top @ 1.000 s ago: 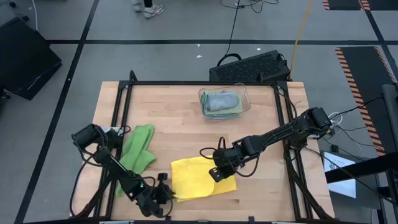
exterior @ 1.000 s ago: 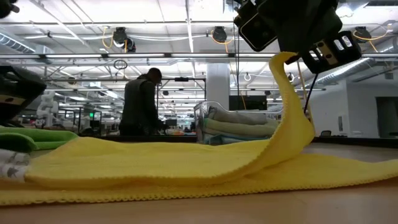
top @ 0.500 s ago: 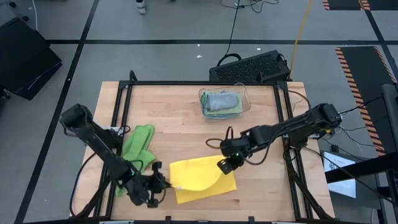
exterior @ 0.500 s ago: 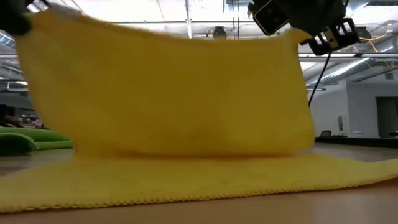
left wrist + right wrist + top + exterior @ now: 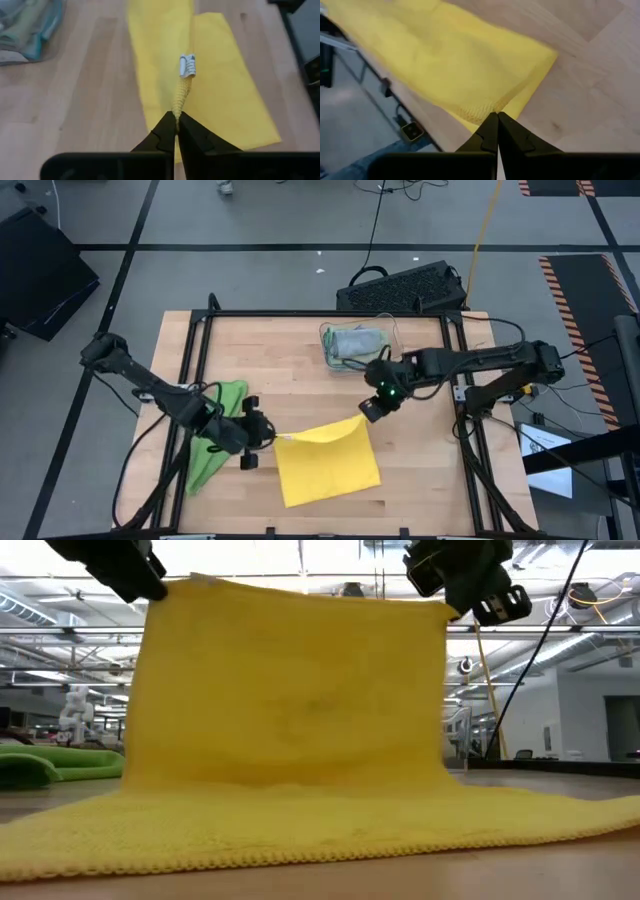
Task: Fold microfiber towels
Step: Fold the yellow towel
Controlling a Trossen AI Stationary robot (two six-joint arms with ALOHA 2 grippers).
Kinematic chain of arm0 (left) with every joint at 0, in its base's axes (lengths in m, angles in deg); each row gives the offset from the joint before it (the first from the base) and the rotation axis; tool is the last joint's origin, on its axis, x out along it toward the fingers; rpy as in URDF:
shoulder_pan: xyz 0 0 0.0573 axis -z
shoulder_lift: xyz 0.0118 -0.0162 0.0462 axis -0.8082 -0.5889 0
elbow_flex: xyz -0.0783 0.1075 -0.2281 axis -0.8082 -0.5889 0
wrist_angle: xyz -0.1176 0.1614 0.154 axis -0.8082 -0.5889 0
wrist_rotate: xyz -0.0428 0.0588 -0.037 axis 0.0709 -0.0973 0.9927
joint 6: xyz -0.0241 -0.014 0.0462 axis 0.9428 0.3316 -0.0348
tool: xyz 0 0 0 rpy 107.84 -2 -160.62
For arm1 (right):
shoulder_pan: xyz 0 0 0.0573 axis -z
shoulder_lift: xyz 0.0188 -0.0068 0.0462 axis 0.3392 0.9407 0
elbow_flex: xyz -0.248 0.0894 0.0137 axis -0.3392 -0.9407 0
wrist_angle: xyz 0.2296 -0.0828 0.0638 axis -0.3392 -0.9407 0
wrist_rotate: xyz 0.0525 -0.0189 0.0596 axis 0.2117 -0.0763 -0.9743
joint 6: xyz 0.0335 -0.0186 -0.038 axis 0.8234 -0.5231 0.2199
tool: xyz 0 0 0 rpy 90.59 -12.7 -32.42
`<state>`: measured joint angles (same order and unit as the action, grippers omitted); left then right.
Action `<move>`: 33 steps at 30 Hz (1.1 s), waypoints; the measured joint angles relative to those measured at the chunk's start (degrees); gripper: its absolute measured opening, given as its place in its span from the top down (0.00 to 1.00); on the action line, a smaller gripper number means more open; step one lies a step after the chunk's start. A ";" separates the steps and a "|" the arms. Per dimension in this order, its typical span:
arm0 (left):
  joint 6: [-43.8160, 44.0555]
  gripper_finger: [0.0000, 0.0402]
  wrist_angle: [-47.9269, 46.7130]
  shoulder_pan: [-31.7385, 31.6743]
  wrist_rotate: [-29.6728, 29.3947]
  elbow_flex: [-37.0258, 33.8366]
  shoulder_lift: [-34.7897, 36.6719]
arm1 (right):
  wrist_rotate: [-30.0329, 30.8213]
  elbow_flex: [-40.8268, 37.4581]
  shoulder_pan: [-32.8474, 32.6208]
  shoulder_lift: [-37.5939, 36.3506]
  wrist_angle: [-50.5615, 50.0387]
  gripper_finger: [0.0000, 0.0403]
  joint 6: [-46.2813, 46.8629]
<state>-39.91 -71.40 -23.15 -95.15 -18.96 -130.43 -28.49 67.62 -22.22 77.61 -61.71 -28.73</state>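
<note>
A yellow microfiber towel [image 5: 328, 465] is held up by one edge between my two grippers, and its near part [image 5: 300, 830] lies flat on the table. My left gripper [image 5: 268, 436] is shut on the raised edge's left end, my right gripper [image 5: 366, 413] on its right end. A bright green towel [image 5: 213, 436] lies crumpled at the table's left, under my left arm. Folded towels sit in the clear bin [image 5: 360, 343] at the far side. My left gripper pinches the left end of the raised hem [image 5: 178, 104] between its two fingers, just short of the white label [image 5: 187, 65]. The fingers slant downward, coming from the table's left. The cloth hangs below them in a sheet. My right gripper pinches the right corner of the raised edge [image 5: 487, 111] between its two fingers, slanting down from the table's right. The top edge [image 5: 300, 590] runs nearly straight across to the other gripper, and the sheet hangs below onto the table.
A dark keyboard-like box [image 5: 400, 287] sits beyond the table's far edge behind the bin. Black frame rails [image 5: 195, 360] run along the table's left and right sides. Bare wood [image 5: 280, 360] lies between the yellow towel and the far edge.
Both grippers have risen and gone toward the table's far edge. One second ago only the right corner hung from my right gripper while the left side lay flat. My left gripper has since lifted the left corner, so the edge now hangs between them.
</note>
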 joint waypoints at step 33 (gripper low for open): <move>7.57 0.97 9.68 4.15 12.27 -0.02 -12.47 | 17.34 -23.14 -21.18 -0.59 43.38 0.92 24.76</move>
<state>-32.34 -61.72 -19.01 -82.88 -18.98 -142.89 -11.15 44.48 -43.40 77.02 -18.33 -3.97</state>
